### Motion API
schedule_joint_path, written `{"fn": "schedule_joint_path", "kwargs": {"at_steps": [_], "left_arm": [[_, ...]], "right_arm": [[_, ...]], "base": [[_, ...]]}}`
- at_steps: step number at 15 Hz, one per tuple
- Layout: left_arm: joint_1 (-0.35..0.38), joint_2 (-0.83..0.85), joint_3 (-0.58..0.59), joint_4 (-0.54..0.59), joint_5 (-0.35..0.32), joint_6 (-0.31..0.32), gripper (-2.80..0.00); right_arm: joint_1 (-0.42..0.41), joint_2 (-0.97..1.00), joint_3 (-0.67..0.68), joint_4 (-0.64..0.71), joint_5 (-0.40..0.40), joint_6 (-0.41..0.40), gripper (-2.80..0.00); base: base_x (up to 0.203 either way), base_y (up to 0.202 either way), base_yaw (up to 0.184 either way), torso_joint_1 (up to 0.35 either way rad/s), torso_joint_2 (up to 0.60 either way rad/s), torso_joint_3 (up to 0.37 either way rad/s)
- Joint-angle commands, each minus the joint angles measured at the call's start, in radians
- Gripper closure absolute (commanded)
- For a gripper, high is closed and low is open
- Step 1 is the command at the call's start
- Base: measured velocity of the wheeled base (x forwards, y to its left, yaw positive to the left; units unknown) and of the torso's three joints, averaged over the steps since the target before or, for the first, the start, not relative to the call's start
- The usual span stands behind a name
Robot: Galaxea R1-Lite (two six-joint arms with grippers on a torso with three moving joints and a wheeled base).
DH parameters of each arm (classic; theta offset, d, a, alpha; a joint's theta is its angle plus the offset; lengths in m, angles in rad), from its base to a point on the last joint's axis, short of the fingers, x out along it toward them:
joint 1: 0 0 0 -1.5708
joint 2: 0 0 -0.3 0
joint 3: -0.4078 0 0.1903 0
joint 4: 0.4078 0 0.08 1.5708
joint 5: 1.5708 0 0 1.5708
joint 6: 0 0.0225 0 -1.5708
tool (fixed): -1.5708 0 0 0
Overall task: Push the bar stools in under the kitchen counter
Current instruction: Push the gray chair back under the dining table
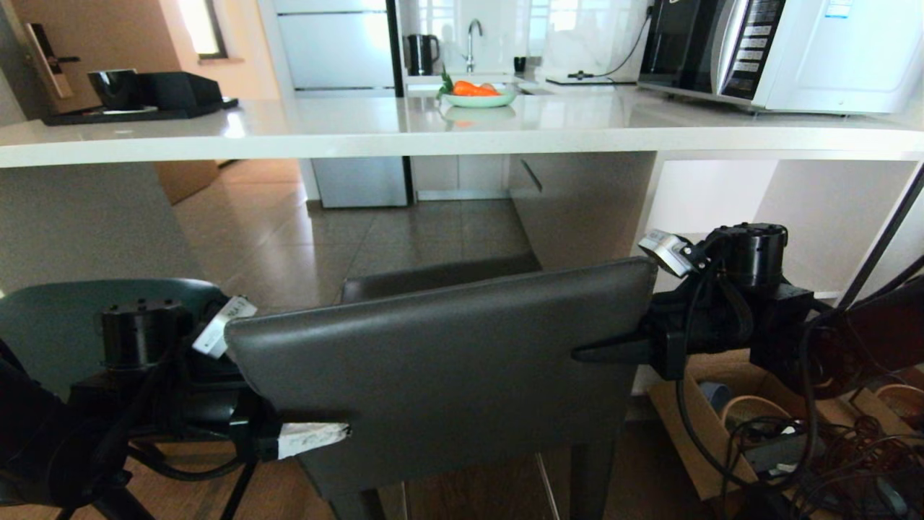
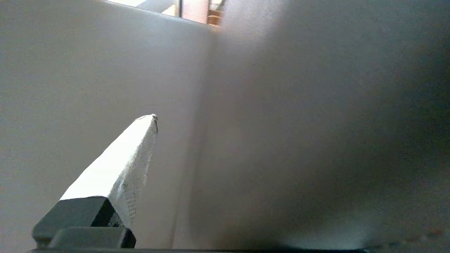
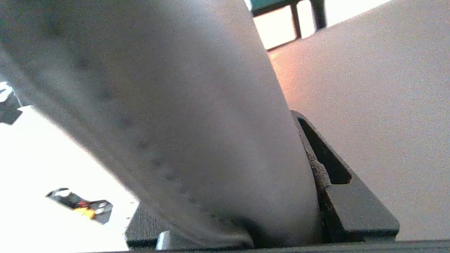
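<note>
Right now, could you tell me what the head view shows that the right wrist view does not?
Only the head view shows the kitchen counter, the plate of carrots, the microwave and the left claw at the grey stool's left edge. Only the right wrist view shows, close up, the right claw straddling the backrest, one black finger lying along it. Both show the grey stool.

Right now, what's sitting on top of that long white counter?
On the kitchen counter: a bowl of carrots, a microwave and a black tray with a dark cup. Whatever lies behind the microwave is hidden.
</note>
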Motion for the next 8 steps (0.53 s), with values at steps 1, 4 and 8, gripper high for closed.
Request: {"fn": "schedule_joint_path", "kwargs": {"at_steps": [1,4,8], "left_arm": [[-0.002,0.011,-0.003,-0.003,0.0,0.003,-2.8],[-0.003,0.034,-0.011,-0.005,0.005,0.003,-2.8],[-0.028,0.036,-0.033,-0.005,0.007,-0.01,-2.8]], "right_arm": [[0.013,0.024,-0.045,-0.003,0.006,0.006,0.0],[-0.008,0.092,-0.015,-0.015,0.007,-0.005,0.0],[-0.081,0.145,-0.001,-0.105,-0.014,-0.012,0.0]], "base": [[0.0,0.0,0.0,0.0,0.0,0.0],[0.0,0.0,0.0,0.0,0.0,0.0],[0.0,0.0,0.0,0.0,0.0,0.0]]}}
